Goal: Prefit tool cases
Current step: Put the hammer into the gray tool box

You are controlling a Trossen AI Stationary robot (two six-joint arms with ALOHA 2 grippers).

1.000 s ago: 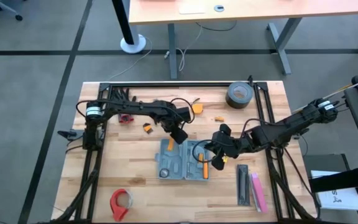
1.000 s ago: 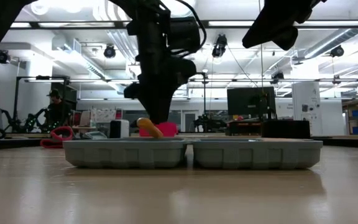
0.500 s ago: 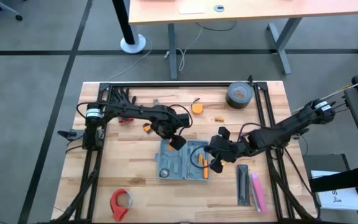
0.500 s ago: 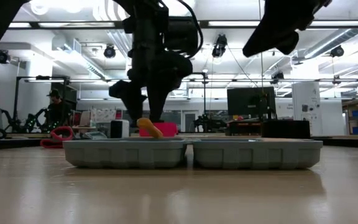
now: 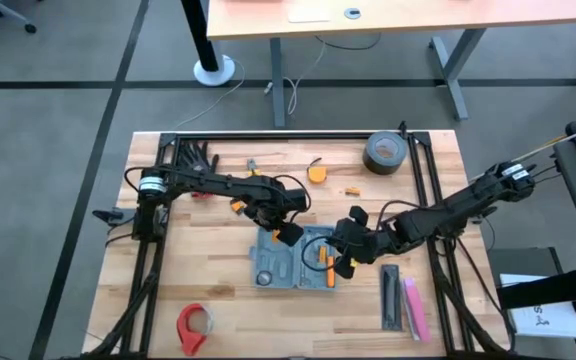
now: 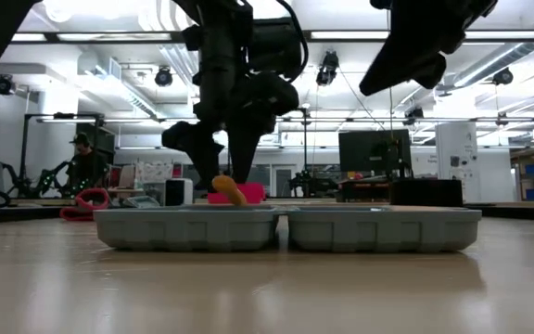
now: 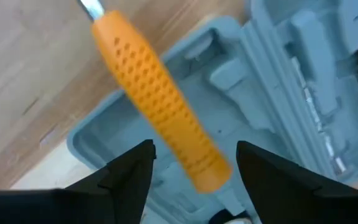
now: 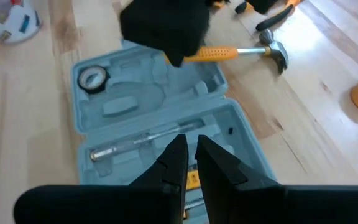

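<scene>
Two arms share our wooden table point(image 5: 218, 250), which fills the lower centre of the high view. Largest of the task's things is the blue-grey tool case point(image 5: 294, 259), lying open and flat just below the middle of that frame, both halves facing up so the moulded slots can take tools. In the low view it shows as two shallow trays side by side along the centre.

Our left gripper point(image 5: 286, 231) hangs over the case's upper left corner with its fingers spread apart, holding nothing. Directly below it lies a hammer point(image 8: 241, 53) with an orange handle point(image 7: 160, 109), its head out on the wood and the handle end resting on the case's rim. We judge it has been let go there to be seated in a slot, though it sits askew, not yet bedded.

Our right gripper point(image 5: 346, 262) hovers at the case's right edge, fingers pressed together and empty, probably waiting clear of the left arm's work.

Smaller things lie around: a grey tape roll point(image 5: 383, 153) at upper right of the table, a red tape dispenser point(image 5: 194, 325) at lower left, black and pink bars point(image 5: 403, 305) at lower right, and a small roll of tape already sitting in the case.
</scene>
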